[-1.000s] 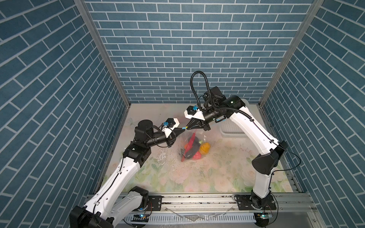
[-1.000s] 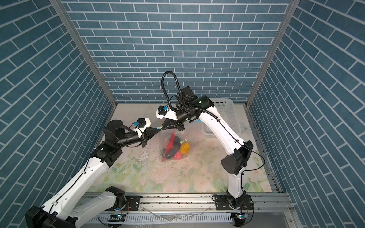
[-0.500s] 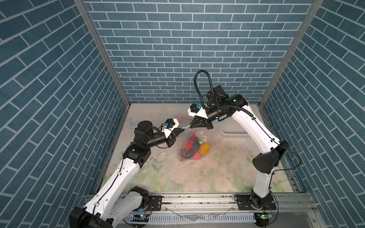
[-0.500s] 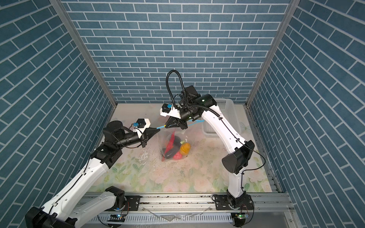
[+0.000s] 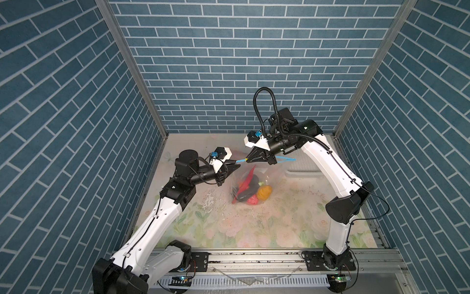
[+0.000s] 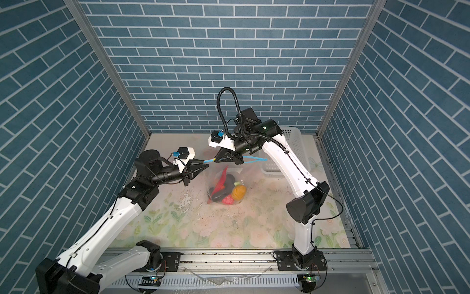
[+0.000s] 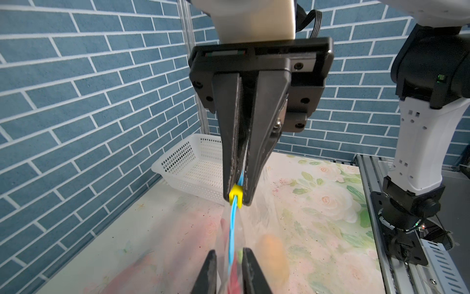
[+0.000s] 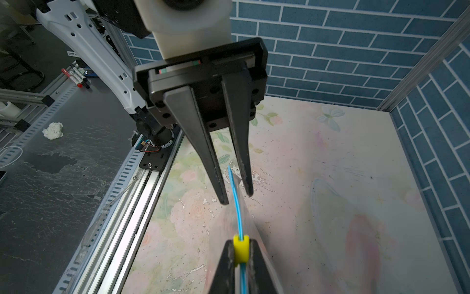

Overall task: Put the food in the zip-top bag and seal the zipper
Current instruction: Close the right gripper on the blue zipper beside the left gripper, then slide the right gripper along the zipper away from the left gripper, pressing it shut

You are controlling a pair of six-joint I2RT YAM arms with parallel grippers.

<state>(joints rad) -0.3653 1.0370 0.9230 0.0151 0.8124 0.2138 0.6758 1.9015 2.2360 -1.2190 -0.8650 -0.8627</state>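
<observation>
One grip holds up the zip-top bag [image 5: 239, 178] with the food [image 5: 264, 192] inside: right gripper [image 7: 237, 201] clamped on the slider tab [image 8: 240, 248], left gripper [image 8: 237, 197] narrowly parted around the zipper [image 8: 237, 211], apparently not touching it, so an unbraced pull may swing the bag.

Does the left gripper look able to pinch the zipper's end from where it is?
Probably yes: the left gripper stands open with the zipper end between its fingers and nothing blocking; the right gripper pinches the yellow slider farther along.

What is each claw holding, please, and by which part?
The right claw pinches the yellow slider of the zipper; the left claw is open around its end, holding nothing.
</observation>
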